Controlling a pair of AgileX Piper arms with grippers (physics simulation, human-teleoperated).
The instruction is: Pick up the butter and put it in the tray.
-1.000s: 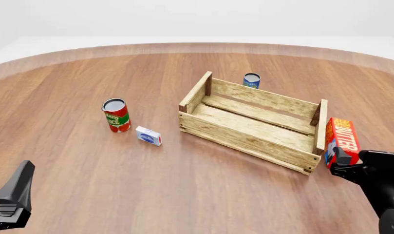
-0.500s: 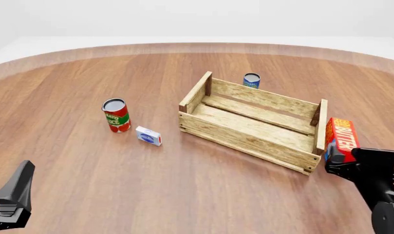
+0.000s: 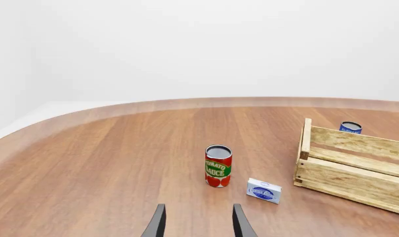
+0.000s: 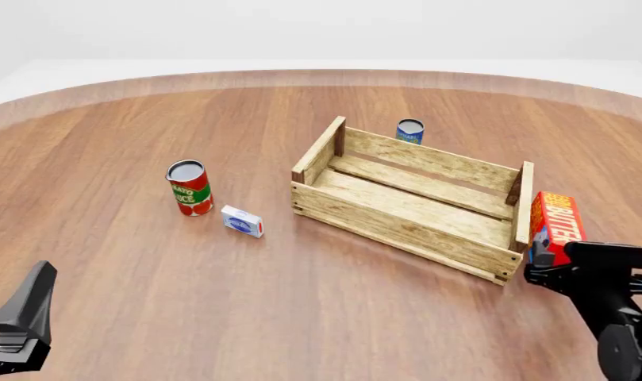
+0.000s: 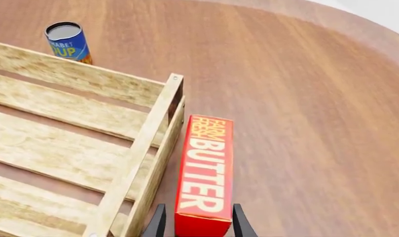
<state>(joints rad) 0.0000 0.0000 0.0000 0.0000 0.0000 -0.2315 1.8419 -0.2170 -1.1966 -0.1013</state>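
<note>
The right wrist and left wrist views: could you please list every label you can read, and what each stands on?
"FARM FRESH BUTTER": on the butter.
"TOMATO SAUCE": on the red-green can.
"...ABET ...UP", partly turned away: on the blue can.
The small white-blue box carries blue print, too small to read.

Round wood table (image 4: pixel 299 317), reddish-brown grain, paler edge band curving 9 to 3 o'clock. Bkgd plain white wall (image 3: pixel 199 44), soft even light, faint shadows.

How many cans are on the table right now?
2. The tomato sauce can stands left of the tray, beside the small white-blue box. The blue soup can stands just behind the tray's far wall. None visible inside the tray.
</note>
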